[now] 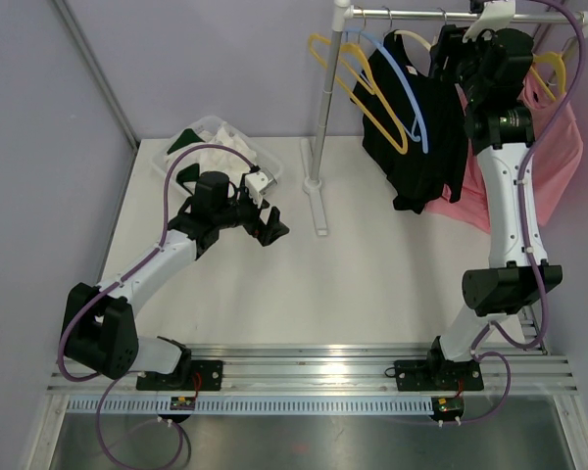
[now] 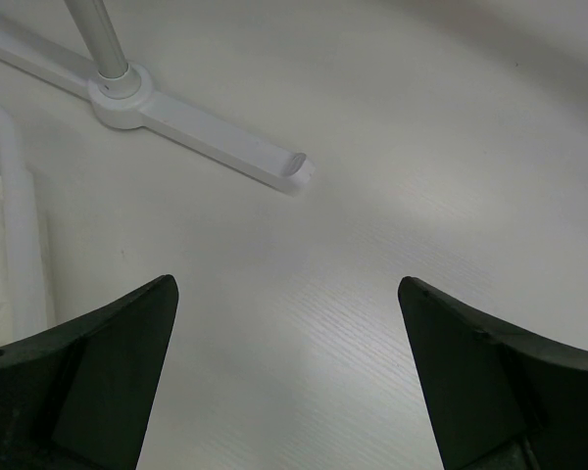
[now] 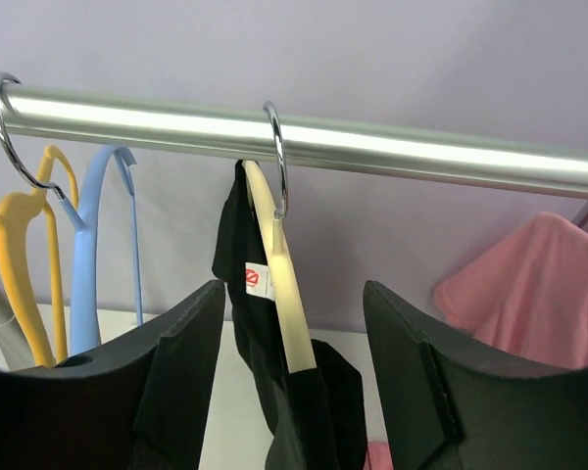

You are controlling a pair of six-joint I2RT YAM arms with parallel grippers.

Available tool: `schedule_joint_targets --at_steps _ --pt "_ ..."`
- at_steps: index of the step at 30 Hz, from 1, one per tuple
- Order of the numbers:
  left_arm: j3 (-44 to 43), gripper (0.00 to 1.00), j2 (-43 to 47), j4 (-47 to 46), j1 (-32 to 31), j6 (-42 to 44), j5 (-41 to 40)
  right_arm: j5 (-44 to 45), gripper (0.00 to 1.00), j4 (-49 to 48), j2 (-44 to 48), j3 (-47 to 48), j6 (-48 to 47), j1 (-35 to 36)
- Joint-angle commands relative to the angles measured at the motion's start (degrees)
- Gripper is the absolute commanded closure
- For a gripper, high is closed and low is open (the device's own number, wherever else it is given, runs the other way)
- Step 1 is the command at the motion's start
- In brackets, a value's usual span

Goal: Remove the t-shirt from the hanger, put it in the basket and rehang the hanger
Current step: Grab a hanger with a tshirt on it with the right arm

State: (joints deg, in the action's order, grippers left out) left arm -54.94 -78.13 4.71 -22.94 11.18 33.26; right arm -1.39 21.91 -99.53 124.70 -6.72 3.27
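The black t-shirt [image 1: 412, 147] hangs on a cream hanger [image 3: 284, 304], whose metal hook [image 3: 277, 147] sits over the silver rail [image 3: 421, 152]. In the right wrist view the shirt's collar [image 3: 243, 245], with a white label, is bunched along the left of the hanger arm. My right gripper [image 3: 294, 289] is raised to the rail [image 1: 412, 15] and stands open. Its fingers [image 3: 176, 343] flank the hanger and shirt without touching them. My left gripper [image 1: 271, 208] hovers low over the white table [image 2: 372, 196], wide open [image 2: 286, 284] with nothing in it.
One yellow hanger [image 1: 358, 73] and a blue one [image 1: 402, 78] hang empty left of the shirt. A pink garment [image 1: 554, 147] hangs to its right. The rack's pole [image 1: 325, 98] and base foot [image 2: 206, 137] stand mid-table. A clear bin of white cloth [image 1: 220, 142] sits back left.
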Motion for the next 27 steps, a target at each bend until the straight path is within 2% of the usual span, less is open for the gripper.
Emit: schedule_joint_targets --at_steps 1,7,16,27 --pt "-2.6 0.01 -0.4 -0.6 -0.4 1.0 1.5 -2.4 0.35 -6.0 -1.5 1.5 3.4 0.2" --pt "-2.9 0.01 -0.7 -0.5 -0.4 1.1 1.4 -2.6 0.39 -6.0 -6.2 6.4 4.7 0.2" --pt "-3.1 0.01 -0.8 -0.1 -0.4 1.2 1.4 -2.9 0.55 -8.1 -8.9 8.2 5.6 0.2" --pt "-3.1 0.01 -0.6 -0.1 -0.4 1.3 1.4 -3.4 0.61 -8.6 -9.5 8.1 4.7 0.2"
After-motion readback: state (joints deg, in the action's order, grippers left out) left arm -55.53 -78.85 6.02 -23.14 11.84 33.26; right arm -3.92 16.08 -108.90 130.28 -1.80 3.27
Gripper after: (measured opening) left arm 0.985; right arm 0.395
